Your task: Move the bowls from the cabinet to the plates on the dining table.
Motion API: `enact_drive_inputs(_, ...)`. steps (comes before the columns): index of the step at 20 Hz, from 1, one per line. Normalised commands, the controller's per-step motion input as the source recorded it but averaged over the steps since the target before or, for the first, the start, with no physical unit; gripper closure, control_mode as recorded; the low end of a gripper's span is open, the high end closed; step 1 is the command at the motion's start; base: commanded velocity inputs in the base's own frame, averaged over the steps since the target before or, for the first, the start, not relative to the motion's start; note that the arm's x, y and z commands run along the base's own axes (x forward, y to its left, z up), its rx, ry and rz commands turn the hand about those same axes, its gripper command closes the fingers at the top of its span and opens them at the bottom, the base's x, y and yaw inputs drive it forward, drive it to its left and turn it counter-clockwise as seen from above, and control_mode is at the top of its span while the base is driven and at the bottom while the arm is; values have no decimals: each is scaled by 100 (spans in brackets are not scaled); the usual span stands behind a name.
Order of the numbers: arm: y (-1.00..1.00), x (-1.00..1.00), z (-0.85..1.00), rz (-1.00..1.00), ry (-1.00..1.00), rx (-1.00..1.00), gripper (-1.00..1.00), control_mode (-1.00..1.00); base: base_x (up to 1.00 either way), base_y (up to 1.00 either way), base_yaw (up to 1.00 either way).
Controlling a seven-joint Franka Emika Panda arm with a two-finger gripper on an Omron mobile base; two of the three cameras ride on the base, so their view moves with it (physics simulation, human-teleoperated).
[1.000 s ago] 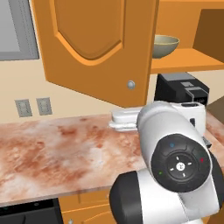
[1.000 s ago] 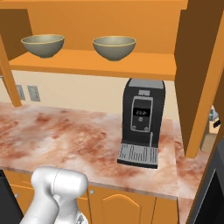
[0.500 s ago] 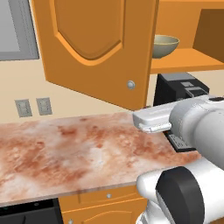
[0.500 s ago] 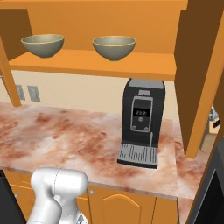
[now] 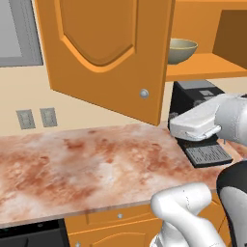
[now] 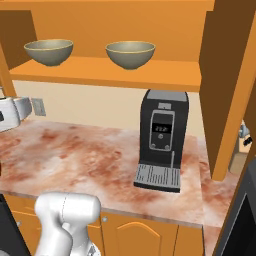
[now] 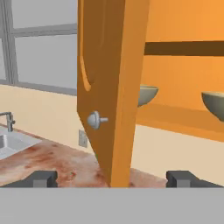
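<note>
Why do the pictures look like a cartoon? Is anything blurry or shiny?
Left base view: flat, even light, no shadow from the open cabinet door on the wall. Right base view: sharp, no glare; the bowls sit in a shaded shelf. Hand view: the door knob has a small shine; nothing is blurred.

A black coffee machine [image 6: 161, 141] stands right of centre on the marbled counter [image 6: 85, 160]. Wall outlets [image 5: 35, 117] sit at left. A sink [image 7: 11, 142] lies at lower left.
</note>
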Motion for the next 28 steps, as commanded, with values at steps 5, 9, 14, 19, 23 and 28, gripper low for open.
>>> enact_drive_inputs(5, -24, 21, 0, 33, 0, 6, -100, -100, 0, 0, 0)
enact_drive_inputs(9, -22, 24, 0, 34, 0, 6, -100, -100, 0, 0, 0)
enact_drive_inputs(14, -11, 37, 7, 29, 0, 9, -100, -100, 0, 0, 0)
enact_drive_inputs(19, -2, 46, 6, 27, 0, 8, -100, -100, 0, 0, 0)
enact_drive_inputs(23, 0, 44, 1, 25, 0, 5, -100, -100, 0, 0, 0)
enact_drive_inputs(28, 5, 35, 0, 22, 3, 3, -100, -100, 0, 0, 0)
